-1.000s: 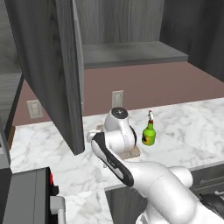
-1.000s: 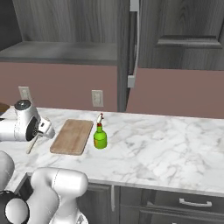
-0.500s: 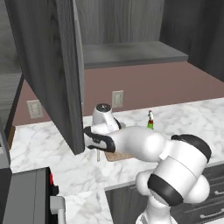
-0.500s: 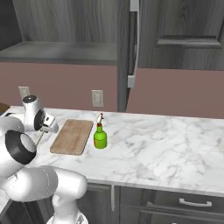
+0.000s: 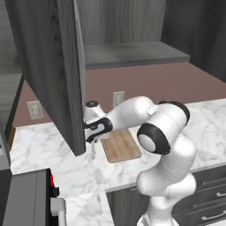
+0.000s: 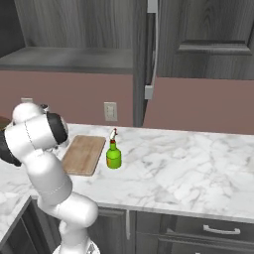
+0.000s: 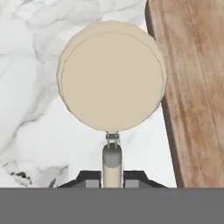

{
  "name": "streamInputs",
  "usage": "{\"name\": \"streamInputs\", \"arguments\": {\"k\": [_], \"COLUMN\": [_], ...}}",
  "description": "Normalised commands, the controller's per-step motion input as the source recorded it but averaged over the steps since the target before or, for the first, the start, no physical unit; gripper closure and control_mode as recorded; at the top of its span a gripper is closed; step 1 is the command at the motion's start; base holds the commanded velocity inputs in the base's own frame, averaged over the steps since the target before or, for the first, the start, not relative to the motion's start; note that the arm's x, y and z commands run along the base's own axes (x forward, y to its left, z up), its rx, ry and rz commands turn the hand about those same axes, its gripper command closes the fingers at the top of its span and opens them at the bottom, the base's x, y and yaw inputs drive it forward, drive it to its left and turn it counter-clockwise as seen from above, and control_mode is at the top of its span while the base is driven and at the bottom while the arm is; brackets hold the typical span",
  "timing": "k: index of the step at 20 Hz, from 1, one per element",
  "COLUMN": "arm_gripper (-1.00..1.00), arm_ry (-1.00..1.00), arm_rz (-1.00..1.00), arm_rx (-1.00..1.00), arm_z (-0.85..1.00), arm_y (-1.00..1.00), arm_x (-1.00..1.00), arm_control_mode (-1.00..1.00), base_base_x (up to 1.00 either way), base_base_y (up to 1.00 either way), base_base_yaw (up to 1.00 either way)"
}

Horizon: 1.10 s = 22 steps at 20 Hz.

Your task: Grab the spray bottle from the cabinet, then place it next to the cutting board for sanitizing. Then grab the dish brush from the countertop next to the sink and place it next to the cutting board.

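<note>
Gripping dish brush (image 7: 112,78) by thin handle, tool (image 7: 112,177) closed on it, round head hanging below over white desk (image 7: 30,87), just beside left edge of cutting board (image 7: 192,87). Spray bottle (image 6: 113,155) already stands on desk at other side of board, near it. Step in hand, as I judge: set brush down beside board. Advice: lower slowly until head meets marble, keep head off wood, open only when brush rests. Open cabinet door (image 5: 53,66) hangs near arm; retreat with care.

The hand (image 5: 93,140) — gripping the dish brush (image 7: 111,78) — has swung left past the cutting board (image 5: 121,145).
</note>
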Motion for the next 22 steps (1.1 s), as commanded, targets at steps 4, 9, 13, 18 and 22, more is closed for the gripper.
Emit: {"name": "streamInputs", "arguments": {"k": [4, 9, 13, 18, 22], "arm_gripper": [1.0, 1.0, -1.0, -1.0, -1.0], "arm_ry": [0.16, 0.08, 0.0, -0.06, -0.04], "arm_rz": [0.0, 0.0, 0.0, 0.0, 0.0], "arm_rx": [-0.02, -0.04, -0.13, -0.02, 0.05], "arm_z": [-0.64, -0.61, -0.6, 0.27, 0.48], "arm_y": [0.18, 0.27, 0.35, 0.07, -0.02], "arm_x": [0.24, 0.15, 0.01, -0.13, -0.16], "arm_control_mode": [-1.0, -1.0, -1.0, -1.0, -1.0], "base_base_x": [0.0, 0.0, 0.0, 0.0, 0.0], "base_base_y": [0.0, 0.0, 0.0, 0.0, 0.0], "base_base_yaw": [0.0, 0.0, 0.0, 0.0, 0.0]}}
